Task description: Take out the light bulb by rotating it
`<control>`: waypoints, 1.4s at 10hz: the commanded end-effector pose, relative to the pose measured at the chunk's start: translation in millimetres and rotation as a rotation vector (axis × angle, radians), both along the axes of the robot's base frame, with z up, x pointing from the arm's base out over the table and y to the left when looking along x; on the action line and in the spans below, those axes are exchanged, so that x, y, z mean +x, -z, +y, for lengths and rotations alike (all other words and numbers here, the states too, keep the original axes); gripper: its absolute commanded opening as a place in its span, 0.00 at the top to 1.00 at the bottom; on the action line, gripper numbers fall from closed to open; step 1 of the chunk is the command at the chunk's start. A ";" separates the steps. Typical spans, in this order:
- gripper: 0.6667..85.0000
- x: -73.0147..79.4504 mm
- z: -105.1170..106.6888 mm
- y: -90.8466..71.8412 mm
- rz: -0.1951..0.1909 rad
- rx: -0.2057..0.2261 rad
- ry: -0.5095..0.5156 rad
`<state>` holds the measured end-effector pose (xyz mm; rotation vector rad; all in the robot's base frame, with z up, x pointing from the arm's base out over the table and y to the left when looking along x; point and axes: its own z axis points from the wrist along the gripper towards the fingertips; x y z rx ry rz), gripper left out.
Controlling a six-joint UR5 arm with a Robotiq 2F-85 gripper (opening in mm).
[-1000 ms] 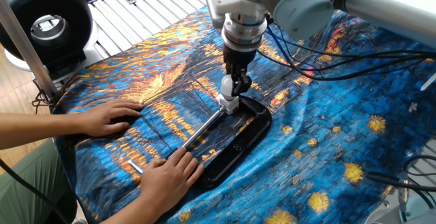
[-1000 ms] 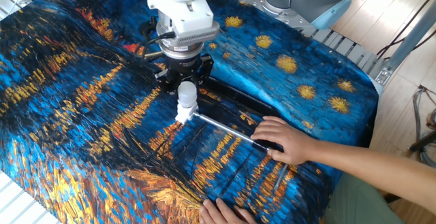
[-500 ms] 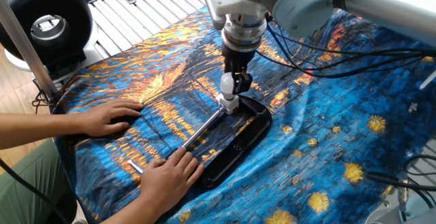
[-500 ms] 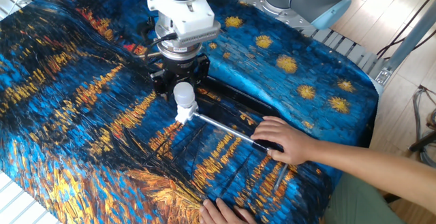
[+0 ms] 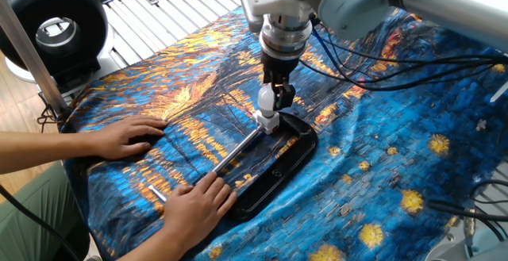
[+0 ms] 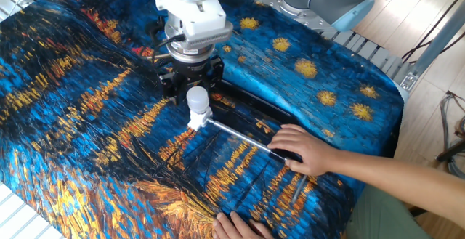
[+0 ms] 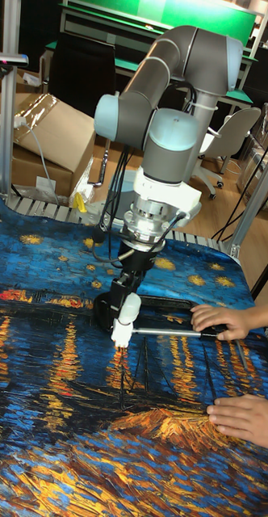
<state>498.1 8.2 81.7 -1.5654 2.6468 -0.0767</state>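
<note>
Turning at the wrist, slightly, against the views of half a second and a second back: in the other fixed view the white housing above the gripper (image 6: 196, 94) sits a touch further left and at a changed angle, and the black body behind the light bulb (image 6: 197, 99) is swung round with it. Holds the jaws open by the bulb's round globe, dark fingers not tight against the frosted glass (clearest in one fixed view, less so from the tall one).

Leaves the bulb where it was: upright, neck down in the white socket (image 6: 196, 120) at the far end of the metal rod (image 6: 240, 137), just above the far edge of the black tray (image 5: 282, 166) on the painted cloth over the tabletop. Shows no clear rise of the globe out of the socket and no visible gap at the neck.

Keeps the rod steady too, with a person's hand (image 6: 301, 148) pressed on its near end and the other hand (image 5: 119, 138) flat on the cloth, well apart from the bulb.

Reads as mid-unscrewing, then: some rotation put in, thread probably not yet free. Likely calls for more turning, with a fresh grip, before any lift. Risks a slip on the smooth globe.
</note>
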 end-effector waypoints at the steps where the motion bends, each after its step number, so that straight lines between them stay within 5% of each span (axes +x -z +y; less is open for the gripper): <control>1: 0.15 -15.8 -4.7 -3.5 0.053 0.018 0.150; 5: 0.15 -32.5 7.5 -5.4 0.124 0.063 0.473; 14: 0.27 -25.3 24.2 -7.9 0.138 0.089 0.825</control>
